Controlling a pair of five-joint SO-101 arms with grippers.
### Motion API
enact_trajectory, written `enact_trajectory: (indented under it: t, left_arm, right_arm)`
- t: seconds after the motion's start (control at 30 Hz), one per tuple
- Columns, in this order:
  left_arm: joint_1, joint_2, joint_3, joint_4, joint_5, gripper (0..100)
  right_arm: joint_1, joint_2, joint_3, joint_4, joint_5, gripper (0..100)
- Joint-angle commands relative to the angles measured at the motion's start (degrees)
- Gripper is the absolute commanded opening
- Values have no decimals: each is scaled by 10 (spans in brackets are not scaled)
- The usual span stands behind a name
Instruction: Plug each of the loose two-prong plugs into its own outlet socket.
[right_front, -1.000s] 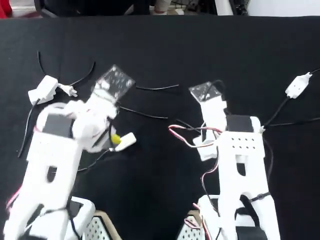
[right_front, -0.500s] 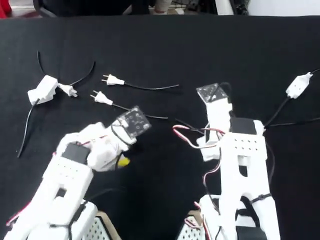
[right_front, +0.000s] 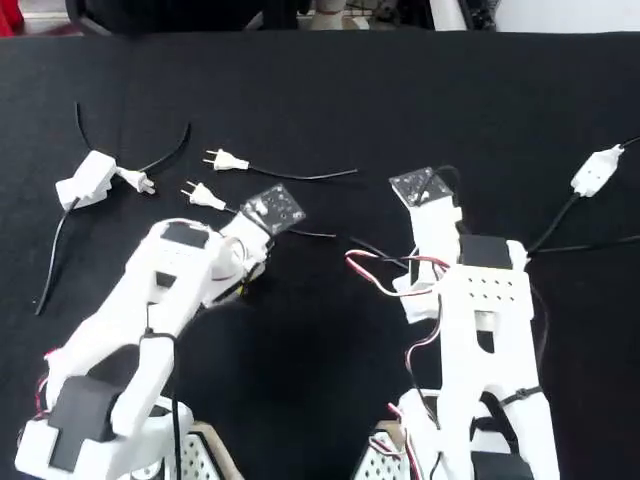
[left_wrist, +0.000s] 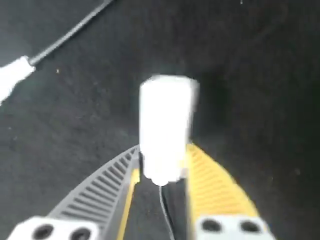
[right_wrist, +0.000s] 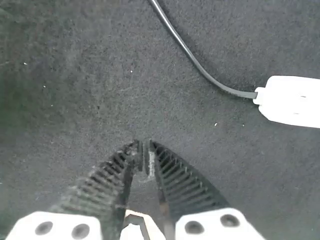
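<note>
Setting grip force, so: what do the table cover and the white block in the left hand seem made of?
The table cover looks like black matte cloth, perhaps felt: fuzzy grain with pale lint specks. The white block is probably smooth moulded plastic: even surface, rounded corners.

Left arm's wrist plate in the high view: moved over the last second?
Yes. The left arm's wrist plate was over the farther loose plug; it has moved down toward the table and now sits over the cable of the nearer plug.

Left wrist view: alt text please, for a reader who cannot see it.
The left hand grips a white rectangular block, probably an outlet socket, over the black table. A corded white plug lies nearby.
</note>
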Motion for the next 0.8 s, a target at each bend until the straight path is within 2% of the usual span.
enact_trajectory:
  t: [0.0,0.17,0.4,0.57,0.63,0.7,0.77]
  left_arm:
    - [23,-6,-47,55,6,37]
    - [34,-6,-45,95,18,29]
    - [24,-7,-30,185,-25,29]
    - [-19,0,-1,115,-70,35]
    - [-35,0,5,84,-64,101]
    - [-56,0,0,73,-27,234]
    - [-77,0,-3,63,-22,382]
  right_arm:
    - [9,-13,-12,3,1,15]
    - [9,-13,-9,4,1,15]
    - [9,-13,-8,4,1,15]
    - [6,-13,-8,4,1,15]
    - [6,-13,-8,4,1,15]
    - [6,-13,-8,3,1,15]
    - [6,-12,-7,3,1,15]
